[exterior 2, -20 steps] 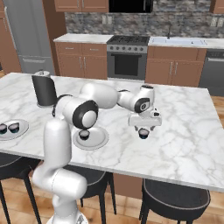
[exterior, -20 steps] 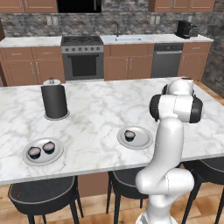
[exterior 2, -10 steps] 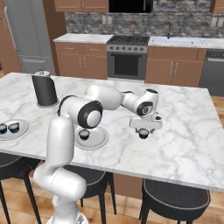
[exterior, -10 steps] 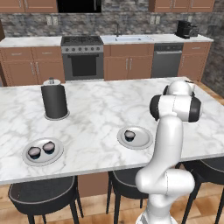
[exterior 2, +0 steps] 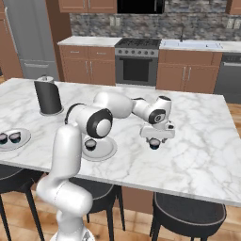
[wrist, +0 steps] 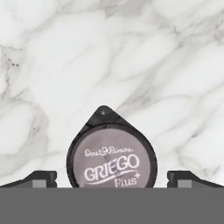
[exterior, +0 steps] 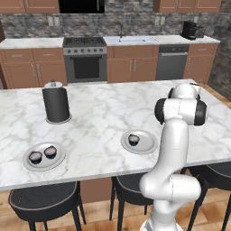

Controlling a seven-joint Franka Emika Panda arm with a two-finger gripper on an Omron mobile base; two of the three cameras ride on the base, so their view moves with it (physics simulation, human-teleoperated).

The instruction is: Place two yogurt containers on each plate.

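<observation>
The counter (exterior 2: 202, 155) carries two plates: one (exterior: 44, 157) near the front left corner with two cups (exterior: 35, 157), one (exterior: 140, 141) mid-front with one cup (exterior: 133, 139). The fourth cup (wrist: 111, 155) sits between the wide-open end effector (exterior 2: 154, 143) fingers (wrist: 41, 178).

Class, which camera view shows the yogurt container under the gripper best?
The hand view: the yogurt container is at the bottom, lid lettering readable, between the open fingers. The right base view shows it small under the gripper; in the left base view the arm hides it.
</observation>
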